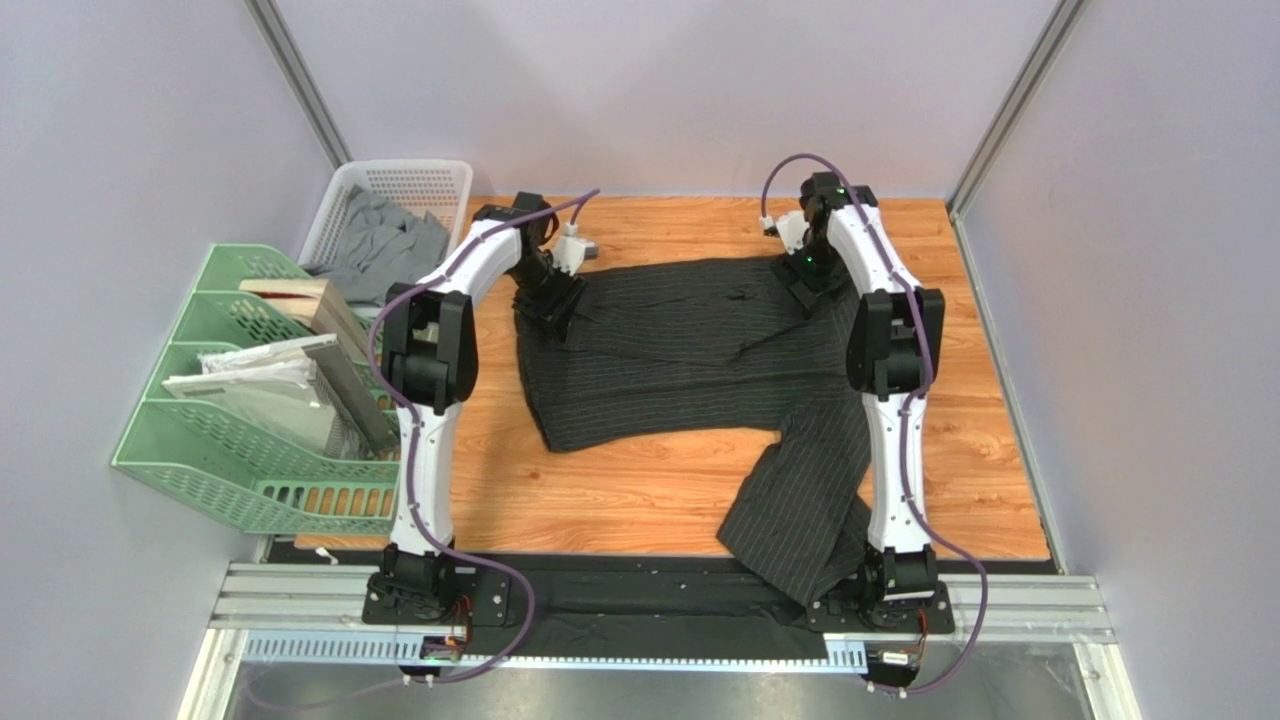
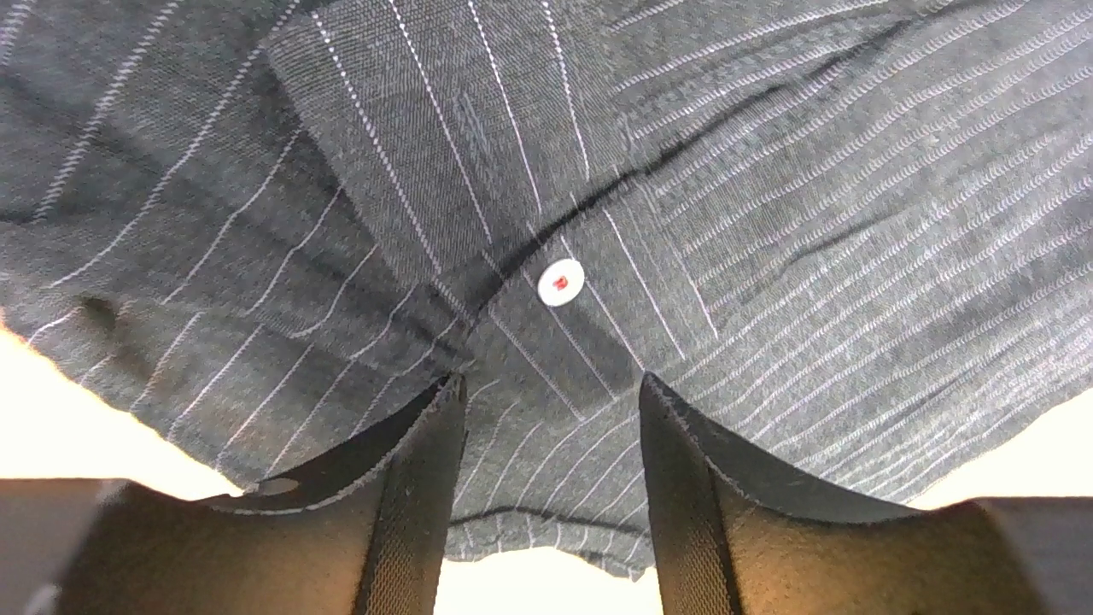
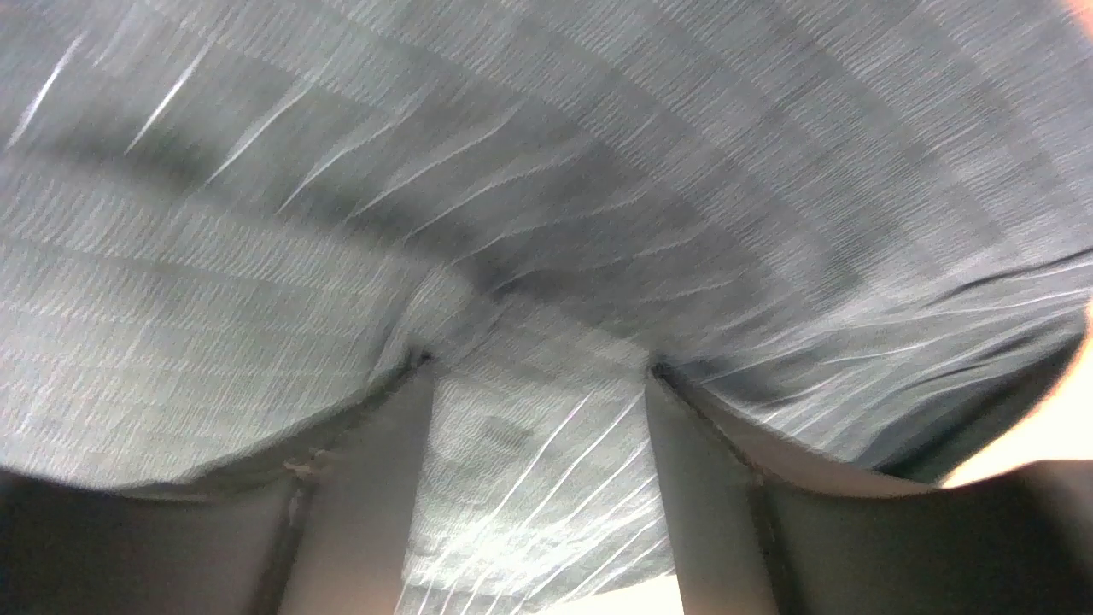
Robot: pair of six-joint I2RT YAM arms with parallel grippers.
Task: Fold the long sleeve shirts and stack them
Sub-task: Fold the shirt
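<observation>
A charcoal pinstriped long sleeve shirt [image 1: 676, 360] lies across the far half of the wooden table. One sleeve [image 1: 804, 510] trails down to the near edge by the right arm's base. My left gripper [image 1: 550, 308] is down on the shirt's far left part. In the left wrist view it [image 2: 545, 385] is open, fingers astride the shirt's edge near a white button [image 2: 561, 281]. My right gripper [image 1: 804, 278] is down on the shirt's far right part. In the right wrist view it [image 3: 539, 365] is open, with pinstriped fabric [image 3: 539, 192] filling the gap.
A white basket [image 1: 436, 177] holding grey clothing stands at the far left corner. Green file trays [image 1: 256, 450] with papers and boards stand off the table's left side. Bare wood [image 1: 631, 495] shows in front of the shirt.
</observation>
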